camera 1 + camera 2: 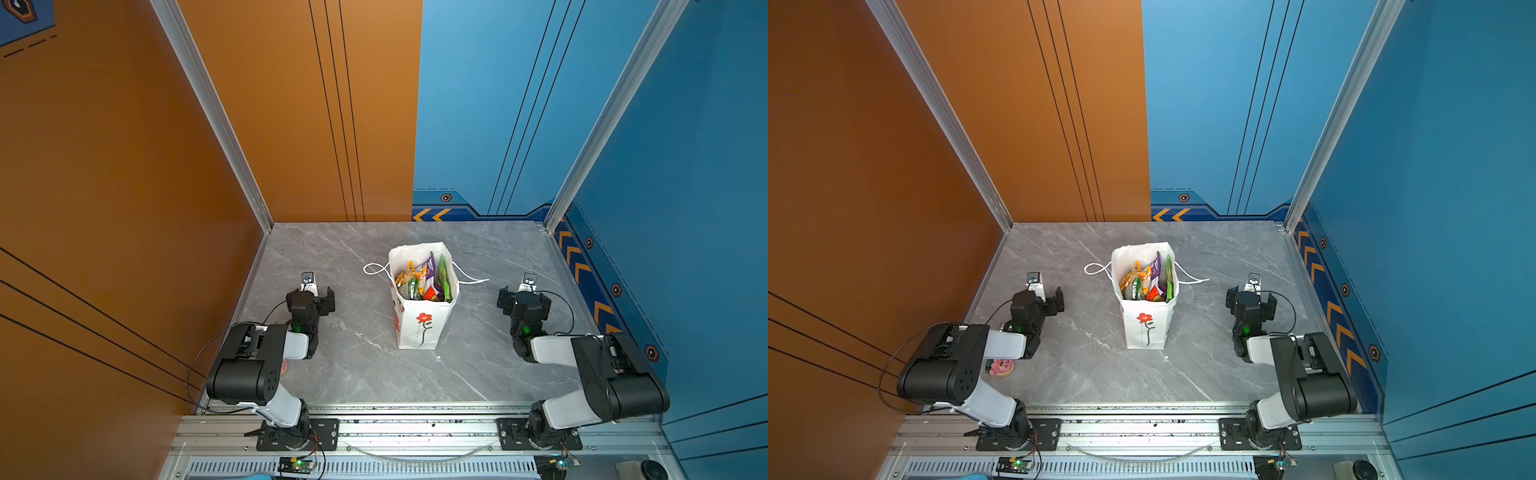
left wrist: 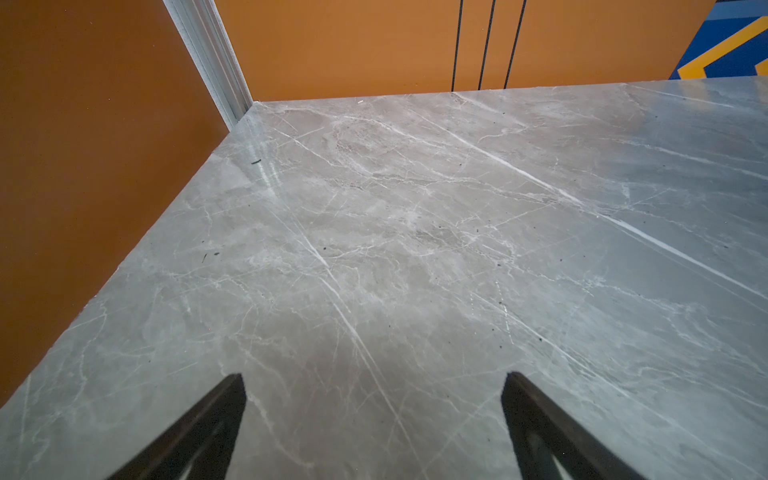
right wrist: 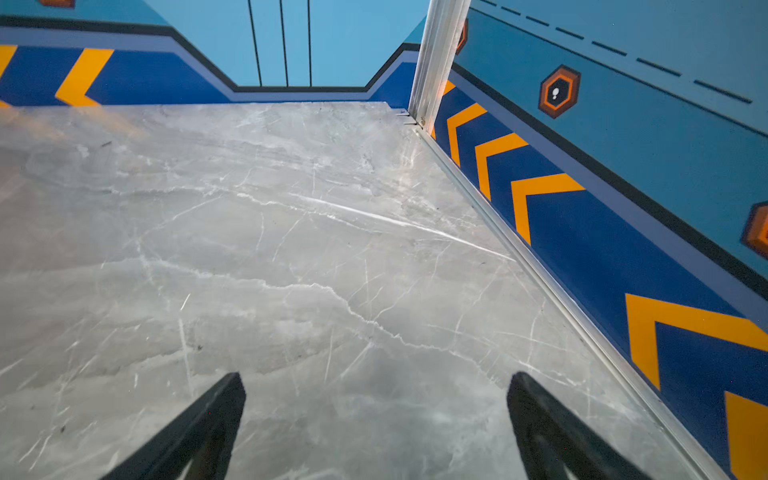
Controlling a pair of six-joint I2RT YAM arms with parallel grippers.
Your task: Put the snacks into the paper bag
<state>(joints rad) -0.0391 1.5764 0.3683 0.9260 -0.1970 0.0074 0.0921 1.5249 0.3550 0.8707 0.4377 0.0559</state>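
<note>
The white paper bag (image 1: 419,328) (image 1: 1144,328), with a red flower printed on its front, stands upright mid-table in both top views. Several snacks (image 1: 424,282) (image 1: 1148,282), orange, purple, green and red packets, stick up inside its open mouth. No packet lies on the table. My left gripper (image 1: 318,295) (image 1: 1049,297) (image 2: 374,378) rests open to the left of the bag, well apart from it, over bare marble. My right gripper (image 1: 524,297) (image 1: 1251,297) (image 3: 376,378) stands open to the right of the bag, also empty. Neither wrist view shows the bag.
The bag's white cord handles (image 1: 374,269) (image 1: 1192,279) hang out to both sides onto the grey marble table (image 1: 353,374). A small pink round thing (image 1: 1001,368) lies by the left arm's elbow. Orange and blue walls close in three sides; an aluminium rail (image 1: 415,428) runs along the front.
</note>
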